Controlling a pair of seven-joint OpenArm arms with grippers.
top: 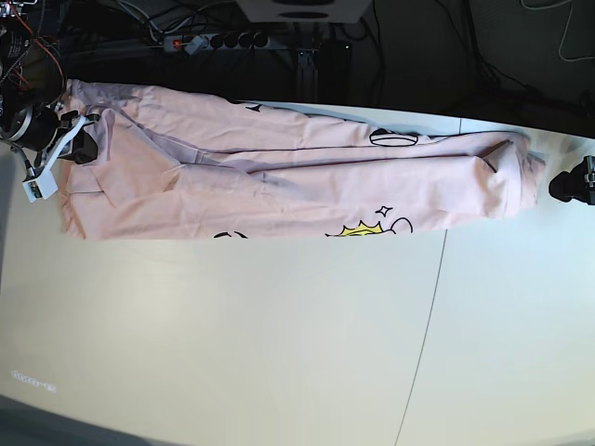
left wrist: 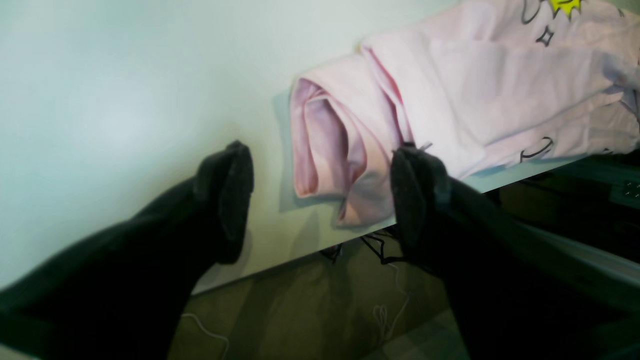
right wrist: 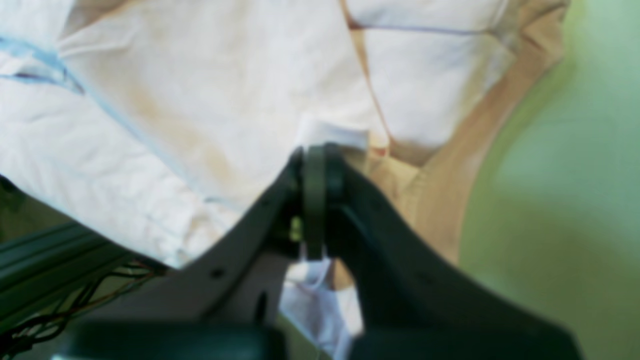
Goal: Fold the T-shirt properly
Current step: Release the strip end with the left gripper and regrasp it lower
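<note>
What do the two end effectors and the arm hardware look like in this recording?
The left end effector has two broad black fingers with rounded tips and a matte, felt-like surface. The right end effector is dark moulded plastic tapering to thin fingertips. In the base view its wrist carries a white bracket behind a metallic joint.

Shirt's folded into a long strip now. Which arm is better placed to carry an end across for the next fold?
Right, likely: the right gripper is shut on the T-shirt, while the left gripper hangs open beside the other end.

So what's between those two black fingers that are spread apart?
In the left wrist view, bare white table and the T-shirt's folded end lie between the open left gripper's fingers.
</note>
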